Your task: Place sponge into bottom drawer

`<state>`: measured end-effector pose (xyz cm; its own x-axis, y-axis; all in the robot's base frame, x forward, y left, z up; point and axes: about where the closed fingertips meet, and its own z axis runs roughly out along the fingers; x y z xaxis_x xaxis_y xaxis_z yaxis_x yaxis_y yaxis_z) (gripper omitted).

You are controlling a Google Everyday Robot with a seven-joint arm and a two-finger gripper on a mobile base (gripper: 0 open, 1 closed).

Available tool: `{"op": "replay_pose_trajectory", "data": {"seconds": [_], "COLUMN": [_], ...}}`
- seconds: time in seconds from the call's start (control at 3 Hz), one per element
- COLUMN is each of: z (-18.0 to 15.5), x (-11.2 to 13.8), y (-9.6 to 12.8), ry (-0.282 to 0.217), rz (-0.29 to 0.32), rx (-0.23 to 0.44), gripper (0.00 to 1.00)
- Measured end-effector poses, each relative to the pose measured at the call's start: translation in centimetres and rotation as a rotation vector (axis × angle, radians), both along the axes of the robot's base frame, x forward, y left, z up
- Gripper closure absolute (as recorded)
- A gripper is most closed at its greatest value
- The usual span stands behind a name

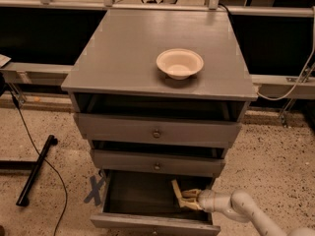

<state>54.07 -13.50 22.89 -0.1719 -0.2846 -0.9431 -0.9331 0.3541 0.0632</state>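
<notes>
The grey cabinet's bottom drawer [147, 221] is pulled out and open. Inside it, at the right side, the pale-yellow sponge [176, 188] stands tilted on end. My gripper [189, 200] reaches into the drawer from the lower right, on a white arm [236, 206]. Its pale fingers are shut on the sponge's lower part. I cannot tell whether the sponge's bottom edge touches the drawer floor.
A round white bowl [179, 63] sits on the cabinet top [123, 48]. The two upper drawers with knobs [156, 133] are slightly ajar. A black bar and cable [34, 168] lie on the speckled floor at left, near blue tape marks [94, 189].
</notes>
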Motion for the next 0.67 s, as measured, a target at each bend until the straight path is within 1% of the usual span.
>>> {"op": "replay_pose_trajectory", "data": {"seconds": [0.67], "z": [-0.67], "x": [0.87], "y": [0.25], "ry": [0.011], "rz": [-0.02], "rx": [-0.008], "gripper": [0.38]}}
